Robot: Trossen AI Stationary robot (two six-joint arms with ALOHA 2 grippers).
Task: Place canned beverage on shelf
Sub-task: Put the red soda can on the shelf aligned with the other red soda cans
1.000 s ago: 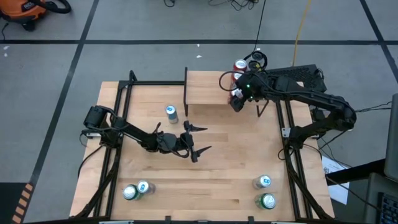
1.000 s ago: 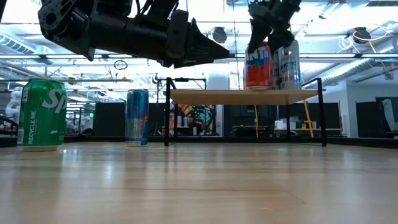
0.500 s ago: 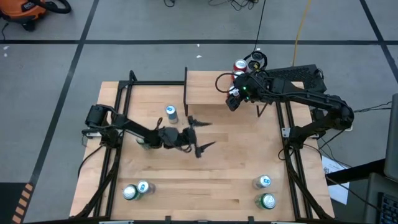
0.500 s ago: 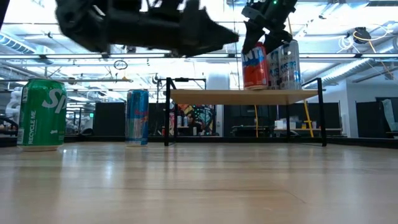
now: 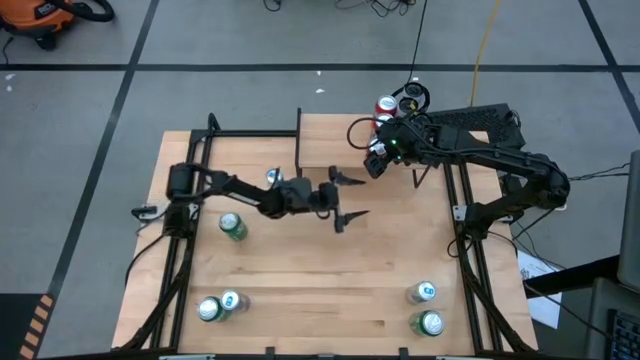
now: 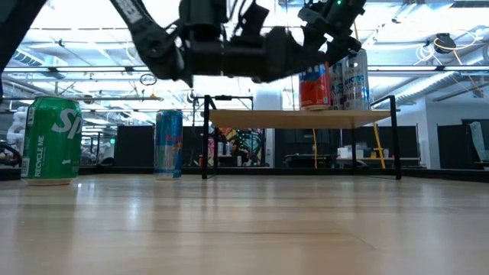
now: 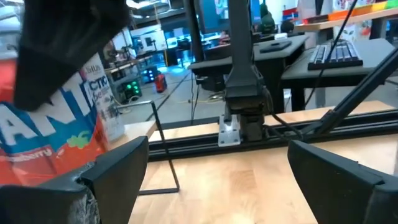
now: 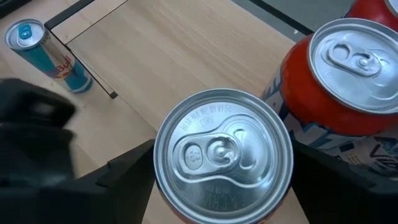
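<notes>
A large light-wood tabletop [image 5: 300,270] carries a small raised light-wood shelf on black legs [image 5: 330,150], a slim blue can [image 6: 169,143], and green and silver-topped cans [image 5: 233,228] near its corners. Red and white cans [image 6: 315,85] stand on the shelf.

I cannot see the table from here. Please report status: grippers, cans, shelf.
Left gripper open, empty, above the table beside the shelf. Right gripper open, above a silver-topped can on the shelf, next to red cans. Nothing in the way.
</notes>
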